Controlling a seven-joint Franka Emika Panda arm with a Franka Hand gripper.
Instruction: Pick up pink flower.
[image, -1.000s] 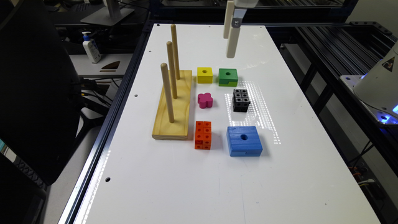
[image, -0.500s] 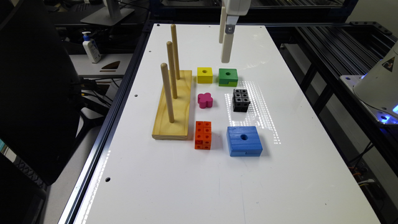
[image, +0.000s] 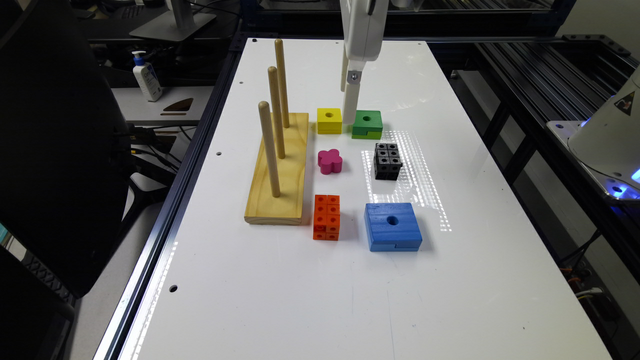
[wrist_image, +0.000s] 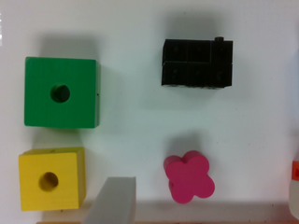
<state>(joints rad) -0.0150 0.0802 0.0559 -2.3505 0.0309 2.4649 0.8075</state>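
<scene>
Tool above the pink flower, which is not yet picked up

The tool (image: 350, 102) hangs over the pink flower; it stands wide open. The pink flower (image: 330, 161) lies free on the tabletop (image: 310, 280), beside the peg board (image: 278, 170), with room around it for a grasp.

White arm (image: 364, 30), silver screw above pale jaws.

Flower (image: 330, 161) stands free on all sides, with bare table (image: 310, 300) around it; nothing but the tool overhangs it. Nearest obstacles in the exterior view: peg board (image: 278, 170) just beside on its left, yellow block (image: 329, 120) above, orange block (image: 326, 217) below. Black block (image: 387, 160) stands well apart at centre right.
</scene>
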